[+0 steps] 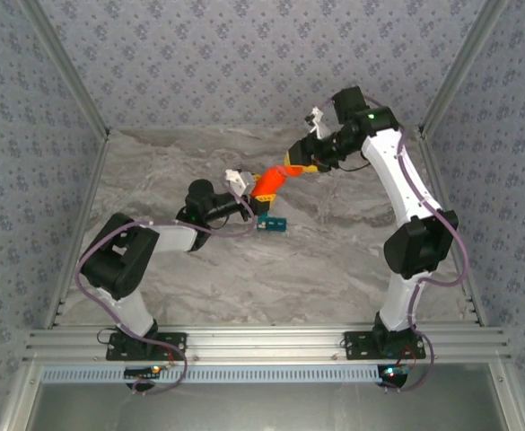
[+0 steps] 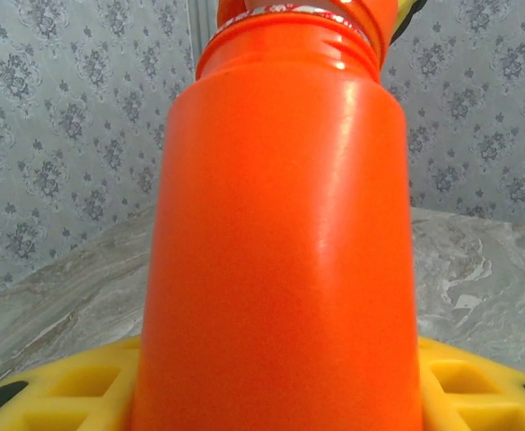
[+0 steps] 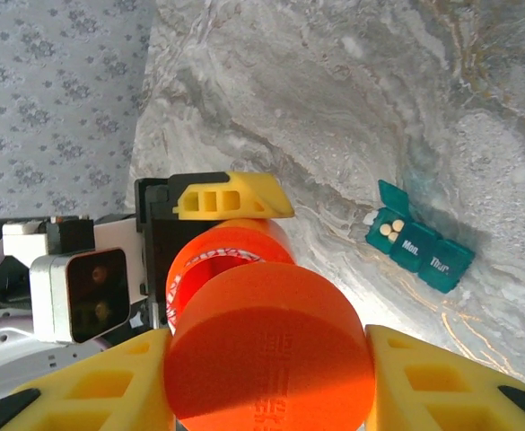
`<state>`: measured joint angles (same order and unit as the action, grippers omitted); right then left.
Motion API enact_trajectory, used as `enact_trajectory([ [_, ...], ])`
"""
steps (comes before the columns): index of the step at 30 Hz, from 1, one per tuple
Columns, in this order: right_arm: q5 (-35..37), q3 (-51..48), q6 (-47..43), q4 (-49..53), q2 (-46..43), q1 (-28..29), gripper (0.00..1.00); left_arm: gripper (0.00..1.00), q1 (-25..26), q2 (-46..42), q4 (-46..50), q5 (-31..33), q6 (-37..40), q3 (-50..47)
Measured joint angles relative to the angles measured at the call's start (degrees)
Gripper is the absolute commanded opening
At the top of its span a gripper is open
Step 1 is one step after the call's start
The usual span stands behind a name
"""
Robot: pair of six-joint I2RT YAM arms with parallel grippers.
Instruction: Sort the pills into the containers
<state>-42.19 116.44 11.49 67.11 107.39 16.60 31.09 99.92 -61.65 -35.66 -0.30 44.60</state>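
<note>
1. The orange cap point(image 3: 271, 346) lies nearest the right wrist camera. It is clamped between the two yellow fingers point(image 3: 441, 382) of the right tool point(image 3: 271, 377), which is closed onto its sides.
2. Just behind the cap is the orange bottle point(image 2: 280, 251). Its threaded neck is bare, and the cap sits off the threads, close against the mouth.
3. The left tool point(image 2: 275, 400) is closed around the bottle's body, with a yellow finger on either side. In the top view it holds the bottle up off the bench point(image 1: 334, 269), tilted so the mouth leans toward the right tool.
4. The teal pill box point(image 3: 419, 244) lies flat on the bench. In the top view it sits just on the near side of the raised bottle, close by the left tool's end and apart from both tools.
5. The lid of the box's end compartment stands open, and a few pale round pills point(image 3: 386, 230) lie inside. The neighbouring compartments are shut, and their lids carry white lettering.
6. The bench is grey and marbled, with patterned wallpaper walls point(image 1: 244, 54) around it.
</note>
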Motion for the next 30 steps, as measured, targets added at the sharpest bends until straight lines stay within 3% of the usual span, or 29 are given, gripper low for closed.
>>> enact_trajectory([
  [14,-2.49,-0.7,-3.02,1.38,0.04,1.84,0.46,0.0,-0.33,-0.02,1.29,-3.61,0.57,1.16],
  [30,-4.87,-2.14,-9.49,4.76,0.98,2.05,0.45,0.0,-0.83,-1.79,13.27,-9.88,6.51,2.54],
])
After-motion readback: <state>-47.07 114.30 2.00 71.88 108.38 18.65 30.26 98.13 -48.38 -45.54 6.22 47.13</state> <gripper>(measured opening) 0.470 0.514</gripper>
